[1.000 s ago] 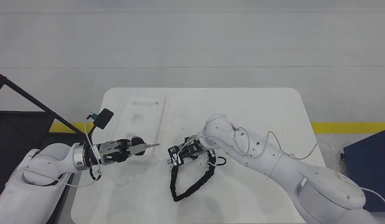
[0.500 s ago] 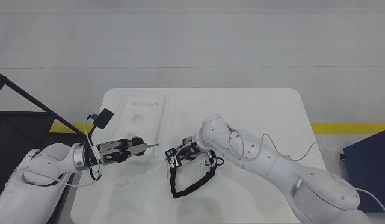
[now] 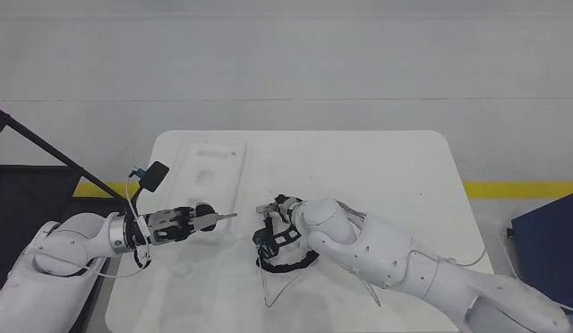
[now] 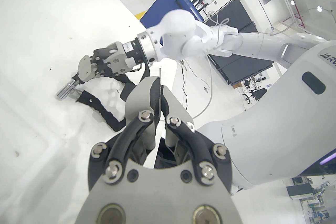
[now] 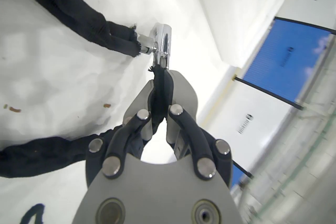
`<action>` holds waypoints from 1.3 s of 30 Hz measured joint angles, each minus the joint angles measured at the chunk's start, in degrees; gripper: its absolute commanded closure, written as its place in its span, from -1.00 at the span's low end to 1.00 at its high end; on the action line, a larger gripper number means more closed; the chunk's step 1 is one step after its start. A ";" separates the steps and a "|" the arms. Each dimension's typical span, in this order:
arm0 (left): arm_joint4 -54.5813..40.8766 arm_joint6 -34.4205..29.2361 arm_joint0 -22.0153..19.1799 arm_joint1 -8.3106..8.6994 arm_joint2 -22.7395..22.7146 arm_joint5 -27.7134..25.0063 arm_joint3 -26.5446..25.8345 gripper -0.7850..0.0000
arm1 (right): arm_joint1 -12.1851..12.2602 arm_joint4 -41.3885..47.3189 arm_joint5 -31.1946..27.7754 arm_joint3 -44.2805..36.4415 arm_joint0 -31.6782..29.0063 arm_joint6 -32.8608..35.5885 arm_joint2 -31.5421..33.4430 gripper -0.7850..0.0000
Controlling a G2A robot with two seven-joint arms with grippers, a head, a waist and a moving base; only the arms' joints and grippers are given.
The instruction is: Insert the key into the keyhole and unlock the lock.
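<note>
Your left hand (image 4: pixel 158 89) is clamped shut on the key (image 3: pixel 226 216), which is held well above the lock (image 5: pixel 163 40) and points level over the table. Your right hand (image 5: pixel 160 80) grips the lock's black-sleeved end, low over the tabletop (image 3: pixel 385 167).

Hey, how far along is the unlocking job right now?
Done: the left gripper is shut on the thin metal key, and the right gripper pinches the black fabric-sleeved chain beside its chrome lock cylinder. In hand: alignment, since key tip and cylinder sit apart over the white table. Left: insert the key and turn it.
</note>
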 measured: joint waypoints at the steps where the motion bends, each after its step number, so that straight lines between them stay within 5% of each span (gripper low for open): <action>1: 0.00 0.00 0.00 0.00 0.00 0.00 0.00 1.00 | 0.89 -2.22 0.44 -2.05 -1.35 1.32 0.35 1.00; 11: 0.00 0.00 0.00 0.00 0.00 0.00 0.00 1.00 | 9.23 -17.00 5.94 -21.16 -14.19 2.99 8.79 1.00; 18: 0.00 0.00 0.00 0.00 0.00 0.00 0.00 1.00 | 15.79 -5.20 3.88 -29.20 -23.34 -23.43 22.96 1.00; 27: 0.00 0.00 0.00 0.00 0.00 0.00 0.00 1.00 | 20.05 7.77 2.64 -18.73 -27.35 -64.36 36.67 1.00; 33: 0.00 0.00 0.00 0.00 0.00 0.00 0.00 1.00 | 19.32 14.11 0.38 -6.55 -22.31 -92.13 30.87 1.00; 39: 0.00 0.00 0.00 0.00 0.00 0.00 0.00 1.00 | 18.20 32.64 7.90 -1.00 -14.59 -97.79 14.55 1.00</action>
